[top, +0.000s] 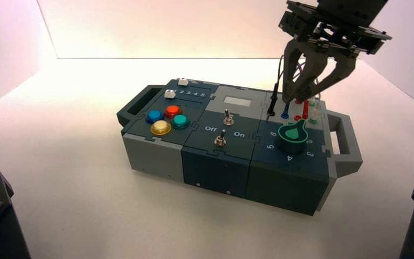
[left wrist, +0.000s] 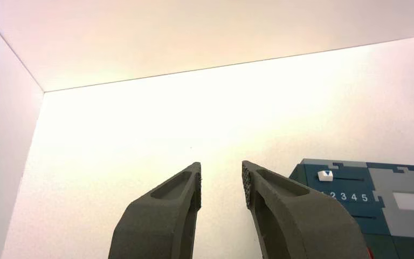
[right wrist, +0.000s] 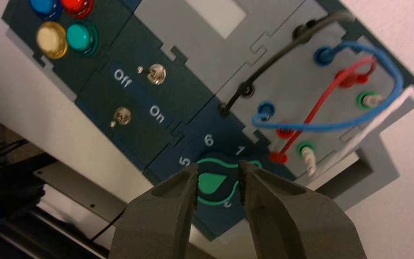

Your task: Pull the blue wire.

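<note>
the right end effector (top: 308, 91) is hovering over the box's (top: 215, 162) right rear wire panel, and the step in hand looks like lining up on the blue wire (right wrist: 350, 121) before closing. the blue wire is arching in a loop across the grey panel, with one blue plug (right wrist: 266, 110) seated near the green knob (right wrist: 214, 184) and the other (right wrist: 324, 54) seated farther back, crossing over the red looped lead (right wrist: 323, 105) and running near the white lead (right wrist: 366, 132) and black lead (right wrist: 280, 59). to do this well, the fingers should probably be straddling only the blue loop or a blue plug, keeping clear of the red and white leads, then pulling straight up along the socket axis rather than sideways. the right end effector is released, its fingers (right wrist: 161, 216) parted a little and holding nothing, touching nothing that shows. the left end effector (left wrist: 221, 186) is waiting off the box's left side above the tabletop (top: 59, 162), also released and empty.
</note>
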